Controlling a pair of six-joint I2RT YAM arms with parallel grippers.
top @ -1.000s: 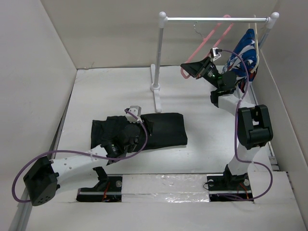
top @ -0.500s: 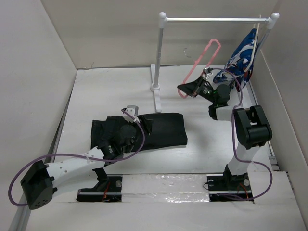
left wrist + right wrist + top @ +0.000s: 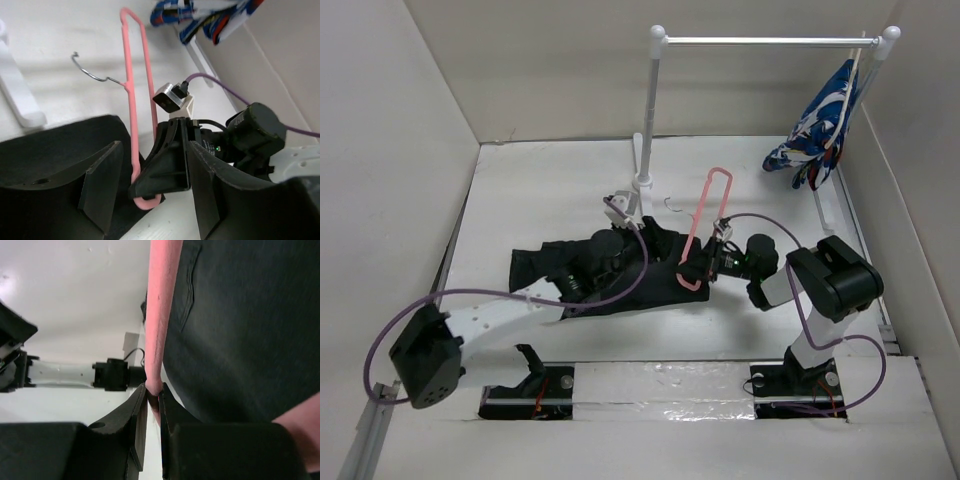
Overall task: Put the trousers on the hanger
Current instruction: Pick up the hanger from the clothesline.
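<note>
The black trousers lie flat on the table's left middle, also filling the right wrist view's right part. The pink hanger leans over their right edge, metal hook pointing left. My right gripper is shut on the hanger's lower corner. Its fingers pinch the pink bar. My left gripper hovers over the trousers' right part, open. In the left wrist view its fingers stand either side of the right gripper's tip and the hanger's corner, touching neither.
A white-and-silver rail stand rises at the back, its bar running right. A blue-white-red patterned garment hangs at the bar's right end. White walls enclose the table on three sides.
My right gripper has carried the hanger down from the rail to the trousers' right edge. My left gripper has moved right across the trousers and opened wider.
</note>
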